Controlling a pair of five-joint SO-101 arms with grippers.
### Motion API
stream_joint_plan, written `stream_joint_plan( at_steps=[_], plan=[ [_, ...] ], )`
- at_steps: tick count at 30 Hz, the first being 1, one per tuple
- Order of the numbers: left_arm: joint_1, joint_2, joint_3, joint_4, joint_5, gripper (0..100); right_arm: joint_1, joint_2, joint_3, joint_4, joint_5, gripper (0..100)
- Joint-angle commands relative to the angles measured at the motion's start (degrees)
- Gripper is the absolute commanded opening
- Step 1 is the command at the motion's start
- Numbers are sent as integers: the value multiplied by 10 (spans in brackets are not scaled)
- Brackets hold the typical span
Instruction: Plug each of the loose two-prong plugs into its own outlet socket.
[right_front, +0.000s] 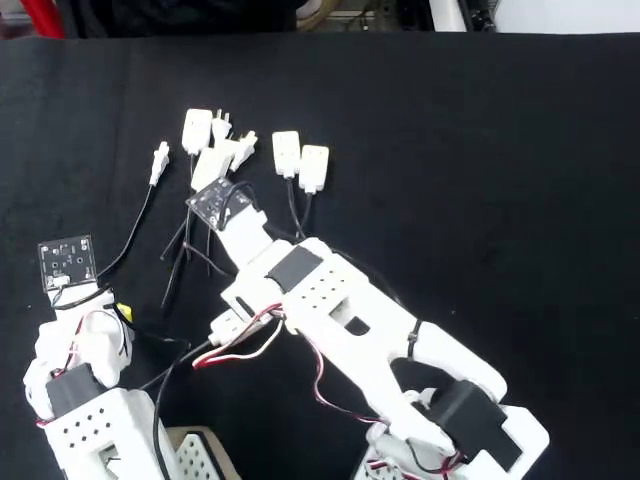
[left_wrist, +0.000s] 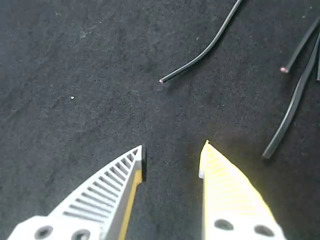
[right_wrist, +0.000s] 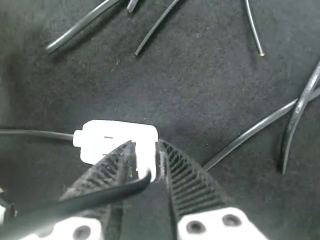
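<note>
Near the middle of the black cloth table (right_front: 520, 150), the right gripper (right_wrist: 146, 147) pinches a white rounded plastic plug block (right_wrist: 112, 137) on a black cord (right_wrist: 35, 133) (prongs hidden), long axis crosswise to its grip, while the left gripper (left_wrist: 171, 152), spread and empty, sits farther off.

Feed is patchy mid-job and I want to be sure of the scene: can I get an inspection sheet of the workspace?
Surface: black cloth, lying flat on the table.
Job's things: white plugs and sockets clustered at the far middle; one plug lies apart on the left arm's side; whether any are mated cannot be told.
Clutter: nothing seen.
Grippers: left gripper open over bare cloth; right gripper shut on a white connector.
Cables: black leads trail from the cluster toward the arms; a cut end lies near the left gripper.
Surroundings: red object beyond the far edge.
</note>
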Motion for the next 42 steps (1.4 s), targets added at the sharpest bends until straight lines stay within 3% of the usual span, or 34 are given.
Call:
stream_joint_plan(
  at_steps=[1, 8, 22, 42],
  plan=[
    [0, -4, -1, 3, -4, 195, -7, 1, -23, -2, -21, 12],
    [0, -4, -1, 3, -4, 195, -7, 1, -48, 50, -49, 12],
    [0, -4, 0, 3, -5, 195, -12, 6, -44, 50, -94, 12],
    [0, -4, 0, 3, -5, 195, -47, 15, 50, -40, -104, 12]
  ],
)
